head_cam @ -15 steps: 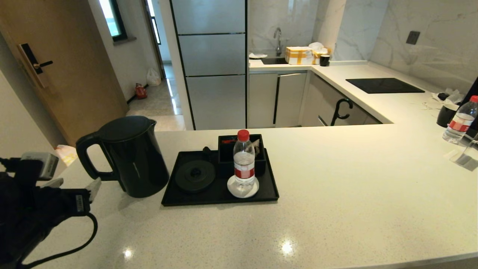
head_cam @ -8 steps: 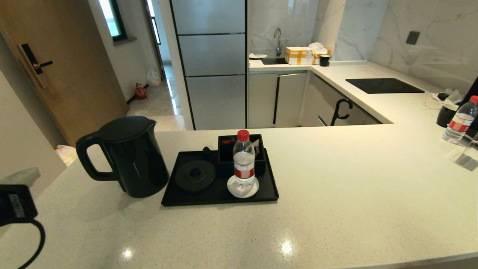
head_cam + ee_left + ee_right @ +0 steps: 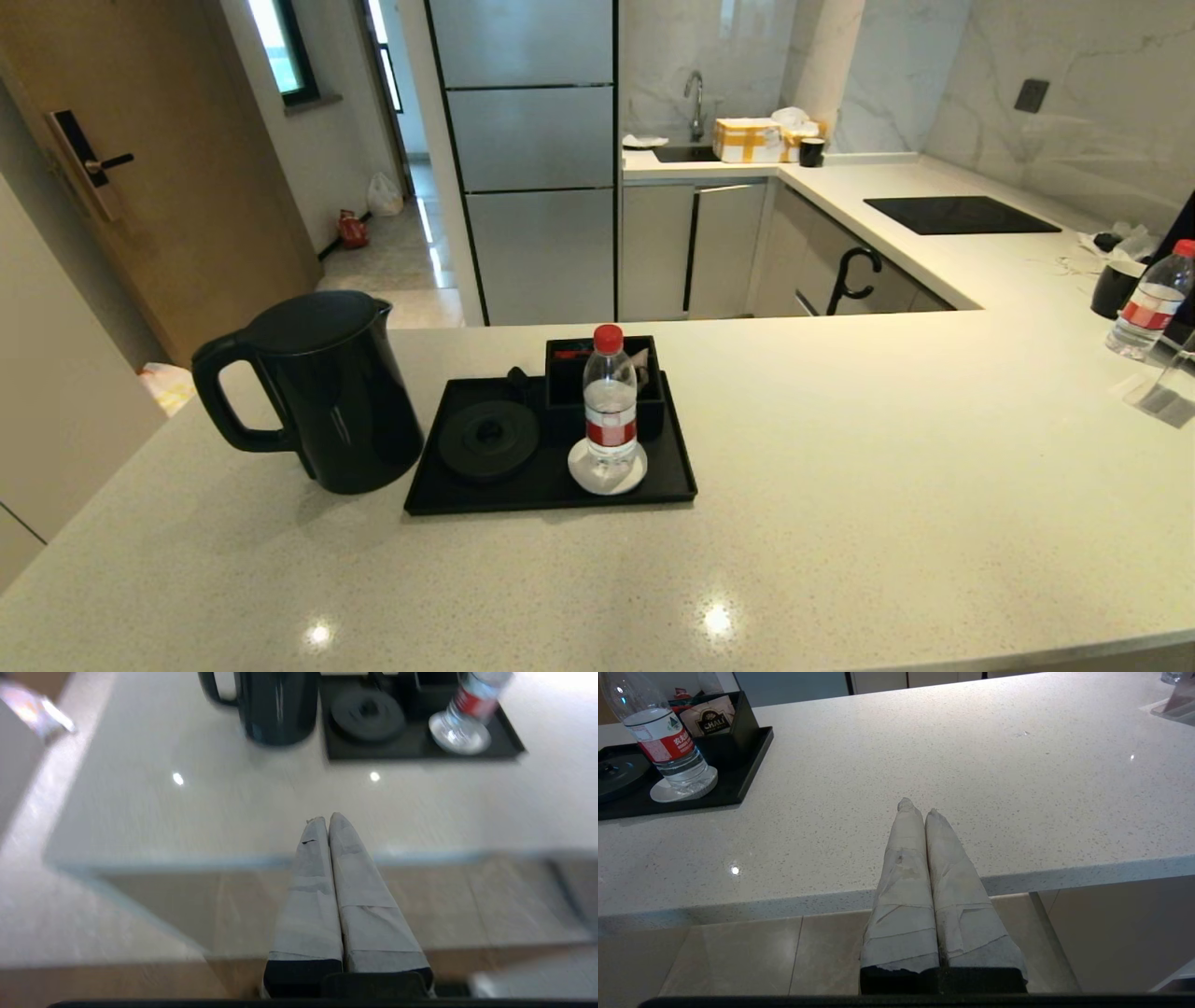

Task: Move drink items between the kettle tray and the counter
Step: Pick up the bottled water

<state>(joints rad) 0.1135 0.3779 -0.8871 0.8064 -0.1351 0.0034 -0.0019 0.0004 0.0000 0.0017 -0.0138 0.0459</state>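
Note:
The black kettle (image 3: pixel 322 387) stands on the beige counter (image 3: pixel 840 485), just left of the black kettle tray (image 3: pixel 523 490). On the tray's white coaster (image 3: pixel 583 476) stands the water bottle (image 3: pixel 610 401) with a red cap, beside the round kettle base (image 3: pixel 487 439) and in front of the compartment box (image 3: pixel 565 383). Neither arm shows in the head view. My left gripper (image 3: pixel 325 820) is shut and empty, back at the counter's near edge, far from the kettle (image 3: pixel 275 707). My right gripper (image 3: pixel 917 807) is shut and empty, near the front edge, right of the bottle (image 3: pixel 658 737).
A second water bottle (image 3: pixel 1150 303) and a black mug (image 3: pixel 1116 287) stand at the far right of the counter. The black cooktop (image 3: pixel 962 213) lies further back. A sink, boxes and a small black cup (image 3: pixel 811 150) sit at the rear.
My left arm has drawn back from beside the kettle's handle and left the head view at the lower left. The kettle, tray and bottle have not moved.

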